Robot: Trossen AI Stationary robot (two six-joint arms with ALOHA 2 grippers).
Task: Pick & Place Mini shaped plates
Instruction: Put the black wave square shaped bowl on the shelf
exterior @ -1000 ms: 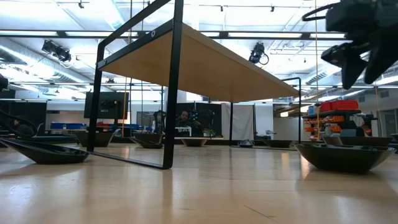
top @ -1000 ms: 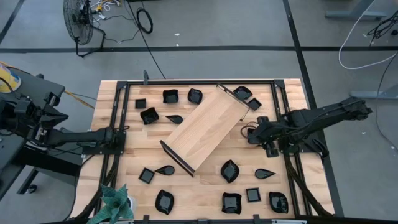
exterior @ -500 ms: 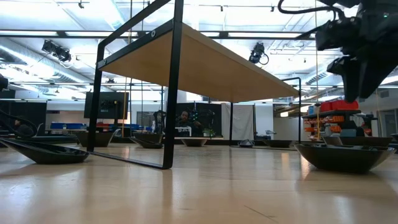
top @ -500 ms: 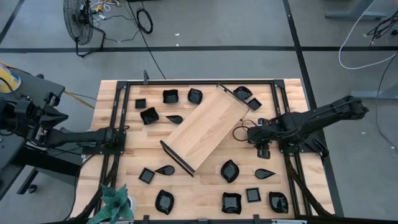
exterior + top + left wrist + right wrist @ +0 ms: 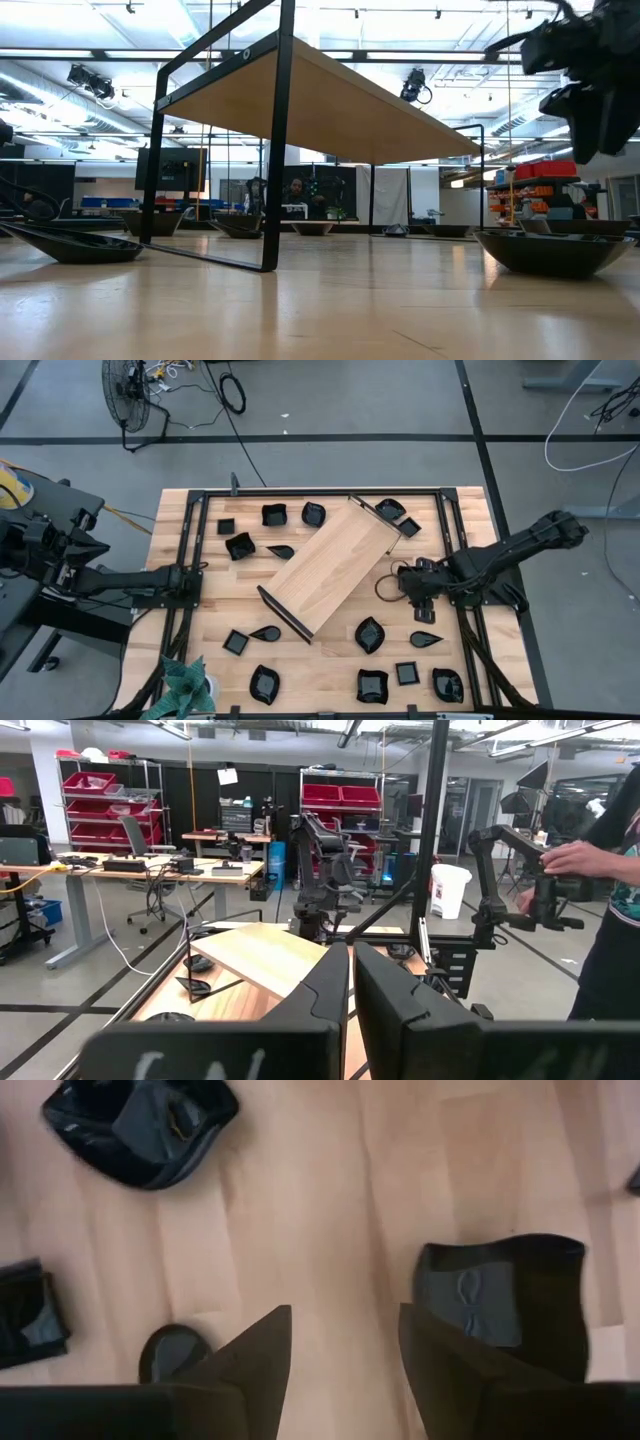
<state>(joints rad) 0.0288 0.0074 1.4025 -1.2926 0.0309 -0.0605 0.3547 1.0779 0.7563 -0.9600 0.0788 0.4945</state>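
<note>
Several small glossy black plates lie on the wooden table around the long light-wood tray (image 5: 330, 565), which stands on its black ends (image 5: 278, 140). My right gripper (image 5: 413, 584) is open and hovers above bare table just right of the tray. In the right wrist view its fingers (image 5: 343, 1325) point down between a teardrop plate (image 5: 172, 1352) and a squarish plate (image 5: 505, 1300). A wavy-rimmed plate (image 5: 140, 1125) lies farther off. The low view shows the gripper (image 5: 598, 95) well above the table top. My left gripper (image 5: 350, 995) is shut and waits at the table's left side (image 5: 190, 574).
Black frame rails (image 5: 196, 540) run along both sides of the table. A green plant (image 5: 185, 685) stands at the near left corner. More plates lie along the far edge (image 5: 273, 515) and the near edge (image 5: 265, 683). A person (image 5: 605, 890) stands beyond the table.
My right arm has swung a little, and its gripper has turned above the table between the tray and the near-right plates, drifting slightly toward the near edge. No plate has moved.
</note>
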